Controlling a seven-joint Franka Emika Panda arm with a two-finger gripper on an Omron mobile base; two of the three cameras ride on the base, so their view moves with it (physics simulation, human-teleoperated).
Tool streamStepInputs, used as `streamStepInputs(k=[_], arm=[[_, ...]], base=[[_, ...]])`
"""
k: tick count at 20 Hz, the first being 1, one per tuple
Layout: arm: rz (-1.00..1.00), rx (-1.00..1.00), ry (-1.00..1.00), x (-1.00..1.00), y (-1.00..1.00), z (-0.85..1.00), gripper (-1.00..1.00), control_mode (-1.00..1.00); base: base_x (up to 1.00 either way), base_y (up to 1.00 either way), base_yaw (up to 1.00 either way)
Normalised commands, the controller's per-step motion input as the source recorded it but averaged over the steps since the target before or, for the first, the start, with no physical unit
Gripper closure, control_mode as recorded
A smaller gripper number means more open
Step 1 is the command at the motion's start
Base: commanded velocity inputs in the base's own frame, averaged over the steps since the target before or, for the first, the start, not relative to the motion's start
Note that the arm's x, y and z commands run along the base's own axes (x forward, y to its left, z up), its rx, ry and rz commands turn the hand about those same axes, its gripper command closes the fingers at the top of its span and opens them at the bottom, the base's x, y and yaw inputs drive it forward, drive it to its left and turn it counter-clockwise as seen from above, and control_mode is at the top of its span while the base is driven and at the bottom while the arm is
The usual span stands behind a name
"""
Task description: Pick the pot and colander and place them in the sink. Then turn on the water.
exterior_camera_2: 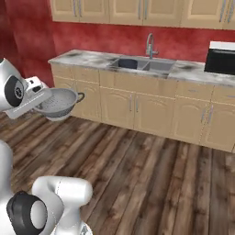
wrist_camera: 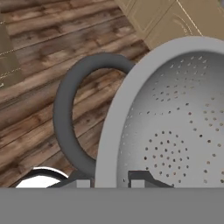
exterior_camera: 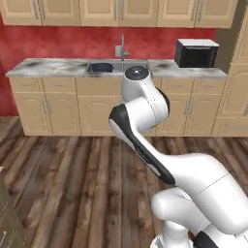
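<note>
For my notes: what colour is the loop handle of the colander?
Dark grey; the colander handle shows best in the hand view.

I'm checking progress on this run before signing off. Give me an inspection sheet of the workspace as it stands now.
Surface: marbled grey countertop over beige cabinets; dark wood plank floor.
Job's things: silvery perforated metal colander held in the air above the floor, away from the counter; dark round pot sits in the left basin of the grey double-basin sink; no water seen at the grey gooseneck faucet.
Clutter: black microwave on the counter.
Grippers: claw shut on the colander's rim, beside a dark loop handle.
Cables: nothing seen.
Surroundings: red wall, upper cabinets.
</note>
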Motion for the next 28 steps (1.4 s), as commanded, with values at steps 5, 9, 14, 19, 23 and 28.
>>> streamStepInputs(k=[5,9,14,19,23,28], arm=[[0.00,0.00,0.00,0.00,0.00,0.00,1.00,1.00],[0.00,0.00,0.00,0.00,0.00,0.00,1.00,1.00],[0.00,0.00,0.00,0.00,0.00,0.00,1.00,1.00],[0.00,0.00,0.00,0.00,0.00,0.00,1.00,1.00],[0.00,0.00,0.00,0.00,0.00,0.00,1.00,1.00],[0.00,0.00,0.00,0.00,0.00,0.00,1.00,1.00]], base=[[0.51,0.10,-0.46],[0.78,0.41,-0.28],[0.99,0.36,-0.20],[1.00,0.19,-0.17],[0.99,0.16,-0.17],[0.81,0.32,-0.14]])
